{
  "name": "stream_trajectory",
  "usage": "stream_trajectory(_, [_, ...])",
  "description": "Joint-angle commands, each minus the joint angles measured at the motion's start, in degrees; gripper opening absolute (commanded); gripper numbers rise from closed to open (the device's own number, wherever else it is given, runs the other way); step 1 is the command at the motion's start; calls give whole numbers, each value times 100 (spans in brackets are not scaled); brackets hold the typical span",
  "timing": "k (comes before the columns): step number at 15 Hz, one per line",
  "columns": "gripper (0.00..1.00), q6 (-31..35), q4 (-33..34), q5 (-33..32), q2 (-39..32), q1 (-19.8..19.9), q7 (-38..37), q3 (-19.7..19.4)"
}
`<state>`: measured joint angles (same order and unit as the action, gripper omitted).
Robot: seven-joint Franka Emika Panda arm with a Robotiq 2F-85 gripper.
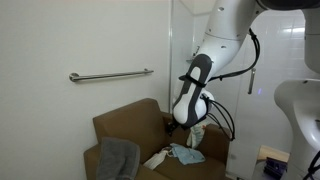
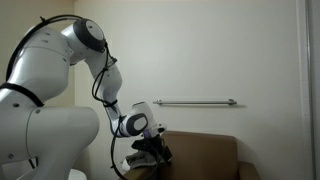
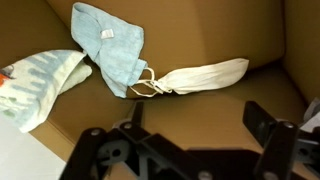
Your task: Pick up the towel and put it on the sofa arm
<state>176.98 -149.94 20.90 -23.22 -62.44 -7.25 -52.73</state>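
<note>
Dark grey towel point(image 1: 118, 157) lies bunched on the sofa arm point(image 1: 90, 162), the image-left arm of the brown armchair point(image 1: 140, 118); it covers most of the arm top, and a strip of the outer edge shows bare. Space above that arm is open up to the grab bar point(image 1: 110, 75) on the wall point(image 1: 60, 40).

Gripper point(image 1: 177, 129) hangs over the seat point(image 3: 200, 30), close to the image-right arm and well apart from the towel. In the wrist view the gripper point(image 3: 180, 135) is spread wide with nothing between its fingers point(image 3: 265, 125).

A light blue cloth point(image 3: 110, 45) lies on the seat below it, touching a whitish cloth point(image 3: 200, 77) with loops. A pale patterned cloth point(image 3: 40, 85) lies against the image-right arm.

The seat is boxed in by the backrest and both arms. In an exterior view the gripper point(image 2: 152, 152) sits just in front of the backrest
</note>
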Motion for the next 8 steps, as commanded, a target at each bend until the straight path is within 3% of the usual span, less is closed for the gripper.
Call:
stream_trajectory(1, [100, -285, 35, -303, -649, -945, 31, -495])
stream_trajectory(3, [100, -350, 3, -455, -723, -1325, 188, -759])
stream_trajectory(5, [100, -155, -108, -1052, -473, -1414, -18, -1008])
stream_trajectory(6, [100, -152, -6, -989, -651, -1217, -284, -663])
stream_trajectory(8, [100, -154, -1, -1131, -609, -1286, -248, -851])
